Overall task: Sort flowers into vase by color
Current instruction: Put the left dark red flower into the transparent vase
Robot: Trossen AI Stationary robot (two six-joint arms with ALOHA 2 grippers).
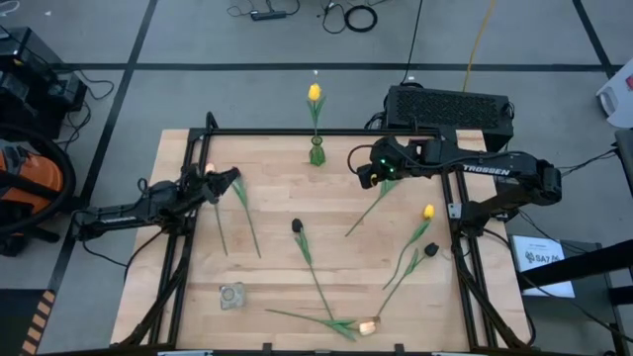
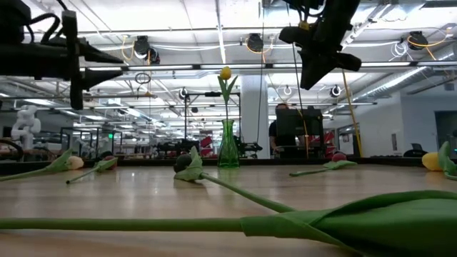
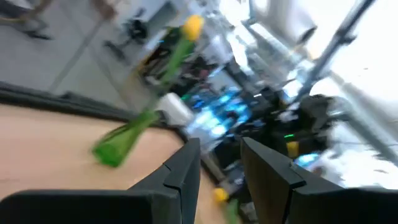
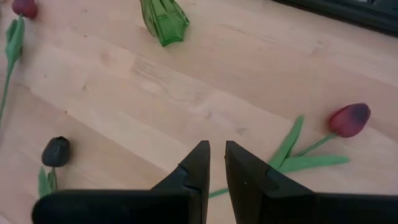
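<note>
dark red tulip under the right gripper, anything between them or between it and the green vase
Nothing visible does. The right gripper hangs above bare wood beside the dark red tulip, and the table lies bare up to the green vase.

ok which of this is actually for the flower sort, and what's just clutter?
Job:
green vase
yellow tulip in it
loose yellow tulip
near-black tulip
dark red tulip
peach tulip

Clutter:
black perforated box
orange vacuum
floor cables
small clear container, role unclear
</note>
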